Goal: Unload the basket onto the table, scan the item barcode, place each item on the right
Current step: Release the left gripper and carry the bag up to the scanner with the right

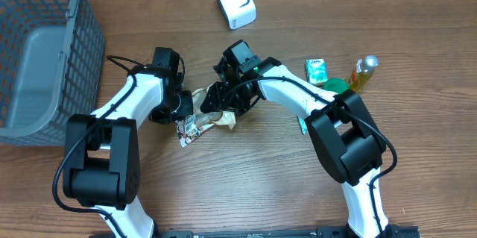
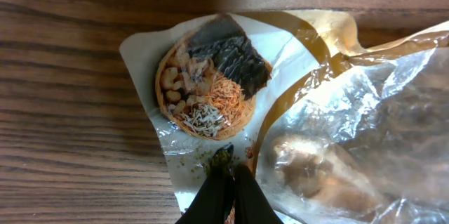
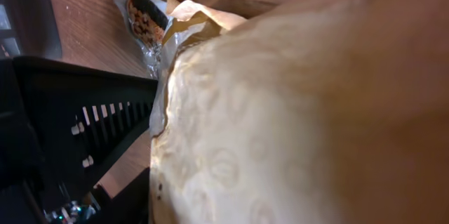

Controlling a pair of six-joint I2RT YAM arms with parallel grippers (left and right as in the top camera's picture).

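The brown desk (image 1: 261, 193) is the biggest thing here. A grey basket (image 1: 86, 44) stands at its left side. Two arms reach in and meet near the middle of the desk.

Between them lies the snack packet (image 1: 200, 124). It is crinkly and see-through, with a picture of a bowl of food on it. It rests on the wood, well apart from the white scanner (image 1: 235, 1) at the top edge of the desk. A little green carton (image 1: 317, 70) and a yellow bottle (image 1: 363, 72) stand off to the right, and nothing touches them.

The left claw (image 2: 226, 171) is pressed together and pinches the edge of the packet, just under the food picture. The right claw (image 1: 221, 102) is down over the other end of the packet. Its camera is so close that the packet fills the view, so I cannot tell if it is spread or pinching.

I think the job has only begun. The packet is caught, but it is not yet lifted or near the scanner. I see no barcode on the side that shows. The packet may need turning, then carrying up to the scanner.
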